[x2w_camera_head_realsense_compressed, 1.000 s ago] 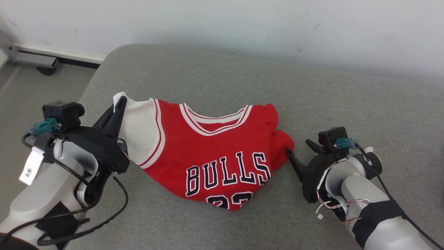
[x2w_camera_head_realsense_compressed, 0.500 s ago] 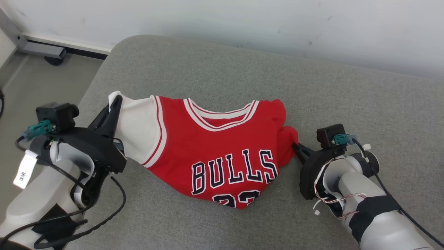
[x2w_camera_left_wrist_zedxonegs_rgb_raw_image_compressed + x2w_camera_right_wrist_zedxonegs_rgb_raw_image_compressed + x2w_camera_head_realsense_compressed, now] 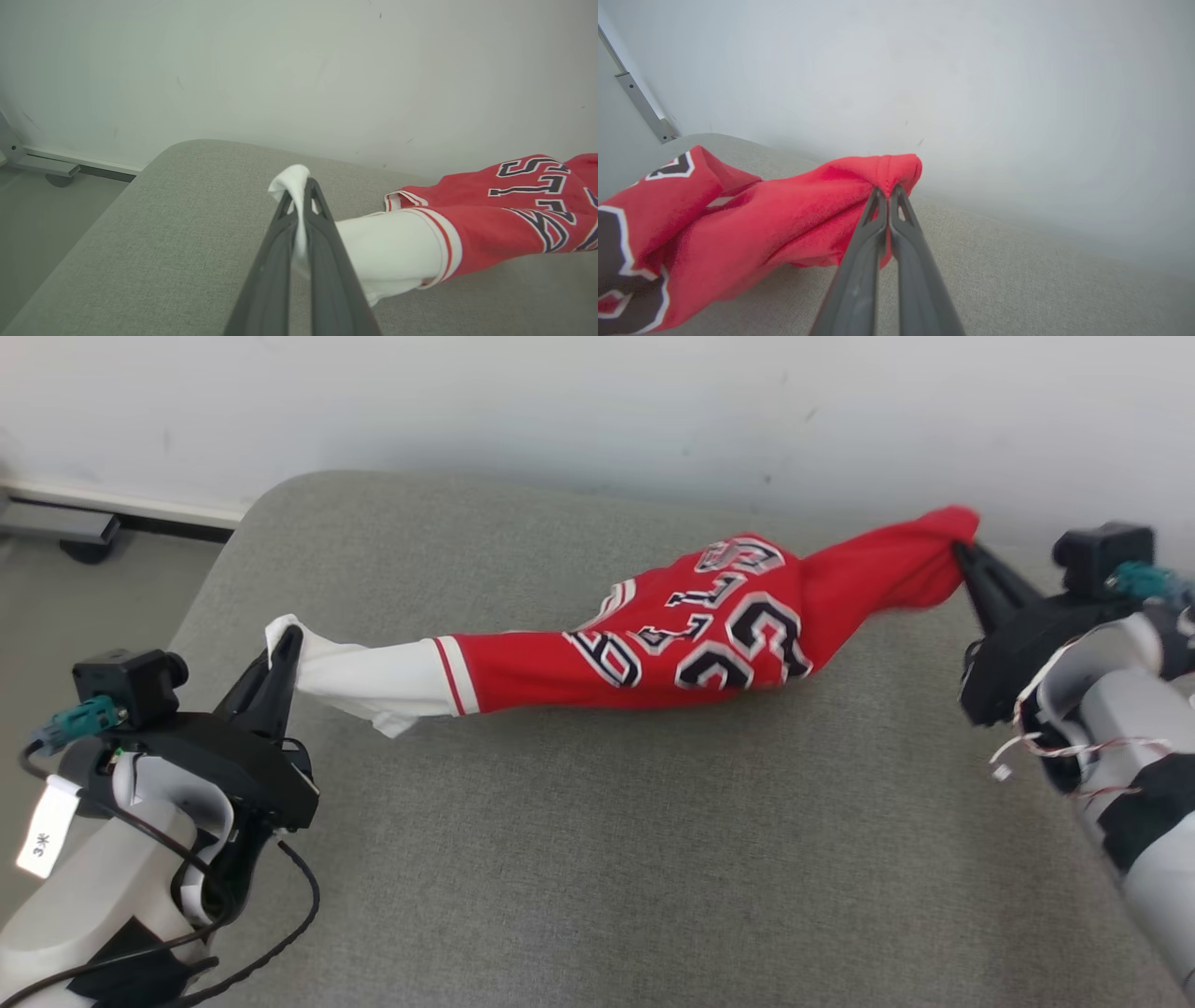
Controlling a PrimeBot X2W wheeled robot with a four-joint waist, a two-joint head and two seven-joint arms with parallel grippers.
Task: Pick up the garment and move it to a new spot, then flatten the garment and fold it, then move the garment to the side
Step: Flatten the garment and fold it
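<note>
Garment (image 3: 653,635) stretched between both grippers above grey cushion (image 3: 579,859). Left gripper (image 3: 288,639) clamped on white sleeve end; right gripper (image 3: 959,553) clamped on red end near wall (image 3: 597,401).

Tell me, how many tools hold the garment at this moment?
2. The left tool is shut on the white end of the garment, at the left; the right tool is shut on its red end, at the far right.
</note>
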